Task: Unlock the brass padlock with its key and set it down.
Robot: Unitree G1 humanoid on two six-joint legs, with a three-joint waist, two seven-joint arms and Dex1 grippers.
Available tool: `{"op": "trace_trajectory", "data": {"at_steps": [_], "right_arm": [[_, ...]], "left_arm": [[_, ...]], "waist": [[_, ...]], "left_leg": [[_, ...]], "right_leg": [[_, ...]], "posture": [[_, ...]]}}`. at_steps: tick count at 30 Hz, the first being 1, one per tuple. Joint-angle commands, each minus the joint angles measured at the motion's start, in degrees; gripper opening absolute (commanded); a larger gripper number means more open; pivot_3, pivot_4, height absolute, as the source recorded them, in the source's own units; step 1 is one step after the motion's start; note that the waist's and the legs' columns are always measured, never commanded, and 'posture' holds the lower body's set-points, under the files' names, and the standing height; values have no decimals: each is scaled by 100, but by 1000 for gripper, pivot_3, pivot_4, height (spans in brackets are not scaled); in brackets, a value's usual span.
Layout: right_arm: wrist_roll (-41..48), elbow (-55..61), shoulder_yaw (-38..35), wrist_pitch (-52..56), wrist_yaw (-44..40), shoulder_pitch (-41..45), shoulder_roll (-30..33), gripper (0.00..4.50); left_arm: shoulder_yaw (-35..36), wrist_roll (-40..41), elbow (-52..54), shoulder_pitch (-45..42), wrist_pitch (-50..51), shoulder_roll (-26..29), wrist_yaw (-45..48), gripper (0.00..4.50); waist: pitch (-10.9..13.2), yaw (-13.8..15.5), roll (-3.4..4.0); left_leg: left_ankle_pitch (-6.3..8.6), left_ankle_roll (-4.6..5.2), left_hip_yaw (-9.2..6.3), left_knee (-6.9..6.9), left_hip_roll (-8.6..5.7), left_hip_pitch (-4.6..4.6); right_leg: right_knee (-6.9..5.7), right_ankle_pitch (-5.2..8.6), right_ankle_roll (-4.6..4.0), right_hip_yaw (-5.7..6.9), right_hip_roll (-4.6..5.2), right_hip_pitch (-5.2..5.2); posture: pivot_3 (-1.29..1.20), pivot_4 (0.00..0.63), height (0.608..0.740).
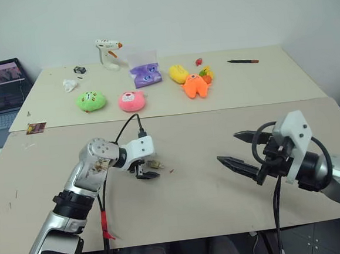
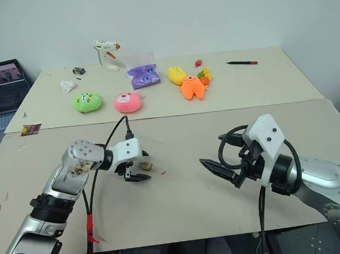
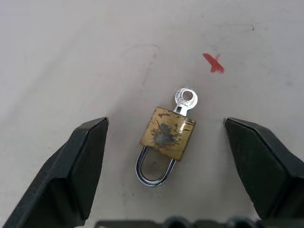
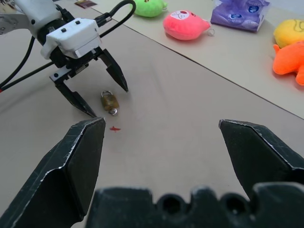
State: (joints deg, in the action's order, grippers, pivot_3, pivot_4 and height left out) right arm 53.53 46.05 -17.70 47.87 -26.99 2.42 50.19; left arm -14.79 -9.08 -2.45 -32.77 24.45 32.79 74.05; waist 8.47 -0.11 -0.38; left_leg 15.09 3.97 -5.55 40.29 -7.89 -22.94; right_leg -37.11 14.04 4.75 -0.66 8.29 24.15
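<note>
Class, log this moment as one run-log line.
padlock: on table, key inserted | left claw: open, straddling it | right claw: open, apart

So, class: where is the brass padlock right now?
The brass padlock lies on the table between the open left claw's fingers, key in it, beside a red mark.

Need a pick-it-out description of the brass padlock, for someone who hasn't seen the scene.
Start at the near beige table, the one in front of the row of plush toys. The left claw hangs open over it, and the brass padlock lies flat between its fingers. It is a tiny scuffed gold square with a silver shackle and the key in it, a red speck beside it.
</note>
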Motion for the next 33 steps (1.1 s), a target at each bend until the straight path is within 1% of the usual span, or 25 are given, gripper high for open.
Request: {"op": "trace_trajectory", "data": {"at_steps": [1, 4, 6, 8, 13, 18, 20, 25, 29, 32, 33], "right_arm": [[-68, 60, -2, -208, -35, 117, -65, 4500], [-131, 59, 56, -220, -38, 124, -113, 4500], [-146, 58, 109, -223, -27, 173, -155, 4500], [-152, 72, 123, -213, -18, 196, -183, 4500], [-116, 136, 26, -166, -21, 141, -177, 4500], [-47, 201, -91, -106, 6, 86, -120, 4500], [-2, 225, -138, -81, 21, 73, -102, 4500], [69, 264, -222, -58, 45, -9, -36, 4500], [70, 289, -226, -59, 103, -42, -35, 4500], [80, 322, -209, -61, 153, -59, -55, 4500], [90, 325, -216, -61, 166, -65, -56, 4500]], "left_arm": [[246, 435, -770, -411, -698, 183, 156, 3990], [663, 1263, -1495, -576, -1661, 8, 595, 3990], [687, 1505, -2274, -660, -2768, -8, 1157, 3990], [639, 1457, -3046, -888, -3426, -54, 1303, 3990], [425, 1191, -4782, -1592, -4587, -305, 1558, 3990], [370, 952, -5930, -2073, -5270, -615, 1515, 3990], [309, 807, -6188, -2201, -5391, -709, 1448, 3990], [289, 648, -6477, -2372, -5485, -852, 1542, 3990], [107, 313, -6644, -2409, -5702, -748, 1517, 3990], [59, 215, -6705, -2380, -5771, -711, 1589, 3990], [39, 172, -6719, -2377, -5817, -685, 1587, 3746]], "waist": [[1, 4, -1], [1, 23, -1], [1, 33, -1], [1, 36, -1], [2, 75, -4], [2, 78, -5], [3, 76, -6], [5, 72, -10], [5, 62, -11], [4, 45, -12], [4, 38, -12]], "left_leg": [[-1, -2, 0, -1, 0, -4], [-4, -6, 0, -3, -2, -6], [-3, -6, 0, -4, -3, -7], [-3, -5, 0, -6, -6, -6], [-3, -4, 0, -1, -12, -30], [0, 3, -1, 1, -17, -35], [1, 5, -1, 2, -18, -38], [2, 6, 0, 6, -18, -39], [2, 7, 0, 7, -18, -38], [2, 6, 0, 7, -17, -33], [2, 6, 1, 7, -17, -32]], "right_leg": [[-1, 0, 0, 0, 0, 0], [2, 0, -1, 0, 2, 4], [7, 0, -1, 1, 5, 7], [12, 0, -1, 1, 8, 6], [5, -1, -1, 3, 11, 4], [3, -1, 0, 5, 15, 3], [2, -1, 0, 5, 15, 3], [1, -1, 0, 6, 14, 3], [1, -1, 1, 6, 13, 3], [0, -2, 1, 6, 13, 0], [0, -1, 1, 4, 13, 0]], "posture": [[0, 150, 740], [0, 150, 740], [0, 150, 740], [0, 150, 740], [0, 150, 740], [0, 150, 740], [0, 150, 740], [0, 150, 740], [0, 150, 740], [0, 150, 740], [0, 150, 740]]}}
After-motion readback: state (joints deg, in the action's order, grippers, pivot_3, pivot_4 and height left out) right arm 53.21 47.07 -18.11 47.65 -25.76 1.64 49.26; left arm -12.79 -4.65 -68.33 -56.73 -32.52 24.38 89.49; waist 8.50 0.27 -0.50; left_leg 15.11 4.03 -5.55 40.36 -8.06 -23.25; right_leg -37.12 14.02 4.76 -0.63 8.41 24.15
